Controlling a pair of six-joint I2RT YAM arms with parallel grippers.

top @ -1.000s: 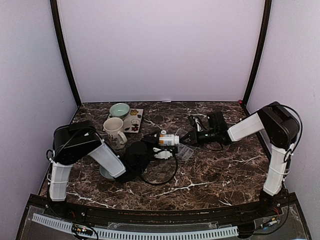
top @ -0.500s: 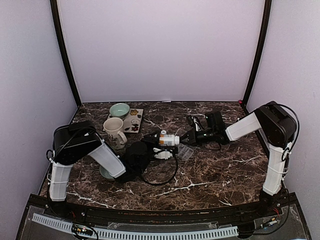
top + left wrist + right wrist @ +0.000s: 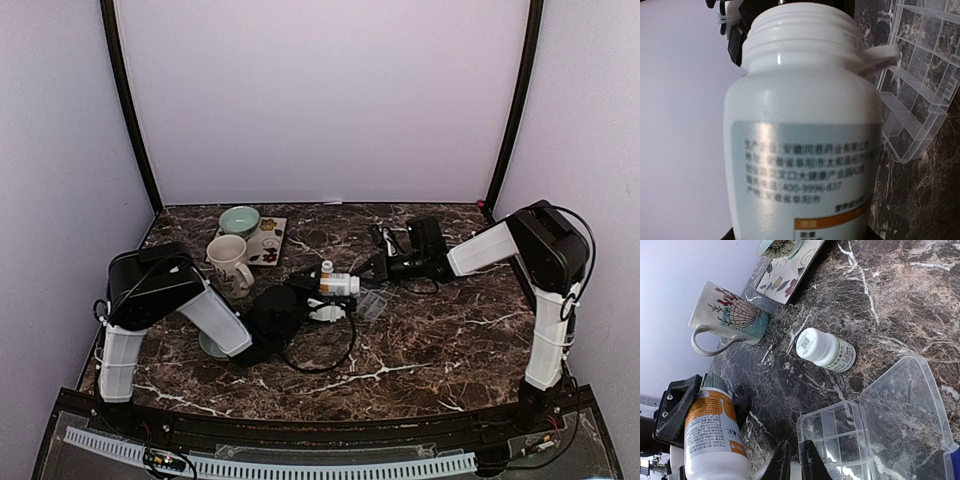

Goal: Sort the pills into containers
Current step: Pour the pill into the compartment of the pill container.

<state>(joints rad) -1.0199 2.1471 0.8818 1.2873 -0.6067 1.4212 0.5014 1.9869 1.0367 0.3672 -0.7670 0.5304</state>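
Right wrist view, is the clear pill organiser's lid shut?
No, the pill organiser has its hinged lid swung open beside the exposed compartments.

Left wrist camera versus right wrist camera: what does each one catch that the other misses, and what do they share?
Only the left wrist view shows the big white bottle close enough to see its ridged white cap. Only the right wrist view shows the shell-patterned mug, a small white-capped bottle, the patterned tray, and the left gripper clasping the big bottle. Both show that bottle, the open clear pill organiser and the marble table.
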